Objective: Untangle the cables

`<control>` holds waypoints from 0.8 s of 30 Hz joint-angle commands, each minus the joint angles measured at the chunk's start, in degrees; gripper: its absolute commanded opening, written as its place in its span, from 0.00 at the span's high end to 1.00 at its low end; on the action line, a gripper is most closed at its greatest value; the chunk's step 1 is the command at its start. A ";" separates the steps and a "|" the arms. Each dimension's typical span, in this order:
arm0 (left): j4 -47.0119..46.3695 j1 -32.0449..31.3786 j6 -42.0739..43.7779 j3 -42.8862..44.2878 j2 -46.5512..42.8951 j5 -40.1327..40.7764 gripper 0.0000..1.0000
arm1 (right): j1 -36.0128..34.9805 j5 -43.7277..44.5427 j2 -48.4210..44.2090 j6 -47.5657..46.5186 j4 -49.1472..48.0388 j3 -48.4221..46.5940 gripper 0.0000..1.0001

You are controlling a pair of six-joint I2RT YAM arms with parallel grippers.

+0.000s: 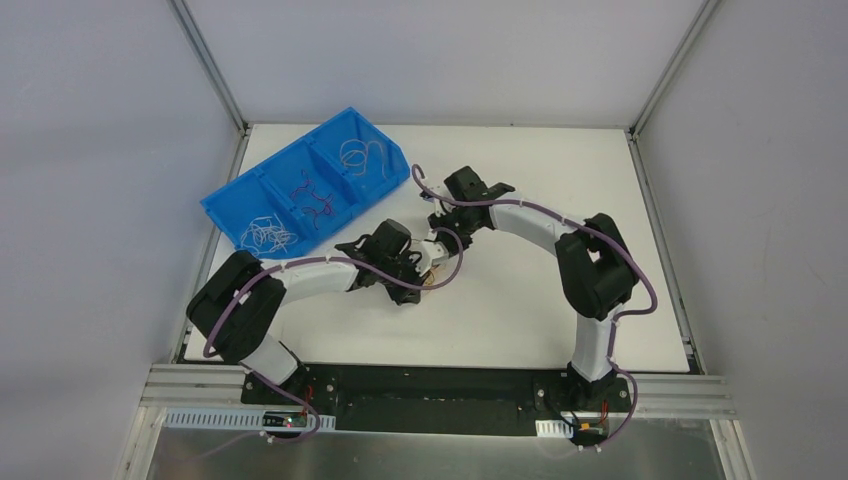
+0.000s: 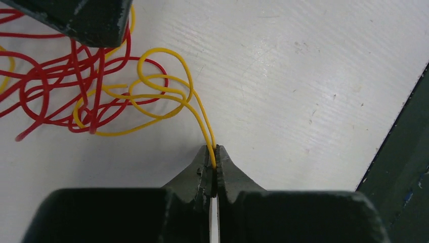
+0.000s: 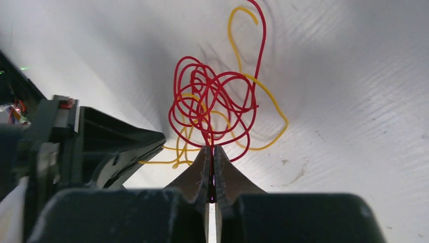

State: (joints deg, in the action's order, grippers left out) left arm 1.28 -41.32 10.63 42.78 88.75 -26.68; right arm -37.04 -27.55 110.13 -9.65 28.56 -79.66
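Observation:
A tangle of thin red cable (image 3: 212, 101) and yellow cable (image 3: 277, 109) lies on the white table between the two grippers, a small orange-red spot in the top view (image 1: 432, 276). My left gripper (image 2: 214, 152) is shut on two strands of the yellow cable (image 2: 208, 132), which loop back into the red cable (image 2: 76, 66). My right gripper (image 3: 212, 149) is shut on red strands at the near side of the tangle. In the top view the left gripper (image 1: 424, 283) and right gripper (image 1: 440, 243) are close together.
A blue three-compartment bin (image 1: 225, 205) stands at the back left, holding more white and red wires. The right gripper's finger (image 2: 76, 17) hangs over the tangle. The left gripper's finger (image 3: 121, 152) sits just left of the right one. The table's dark edge (image 2: 404, 177) is near.

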 commanded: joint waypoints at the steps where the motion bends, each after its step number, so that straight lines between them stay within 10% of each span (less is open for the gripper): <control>1: 6.35 -0.54 0.69 6.37 -3.37 0.71 1.00 | 1.21 4.62 -1.65 -0.64 0.55 1.27 1.00; 13: 17.99 14.78 -18.67 27.16 -25.54 -26.31 1.00 | 13.64 19.55 -7.87 -8.27 0.27 9.25 1.00; 24: 7.92 30.01 -34.53 51.39 -20.01 -25.41 1.00 | 24.57 24.04 -8.77 -15.51 1.55 13.32 1.00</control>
State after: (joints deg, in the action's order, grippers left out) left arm 16.27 -15.20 -14.83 87.96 66.43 -51.86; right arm -14.92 -5.96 103.18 -21.47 28.69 -67.31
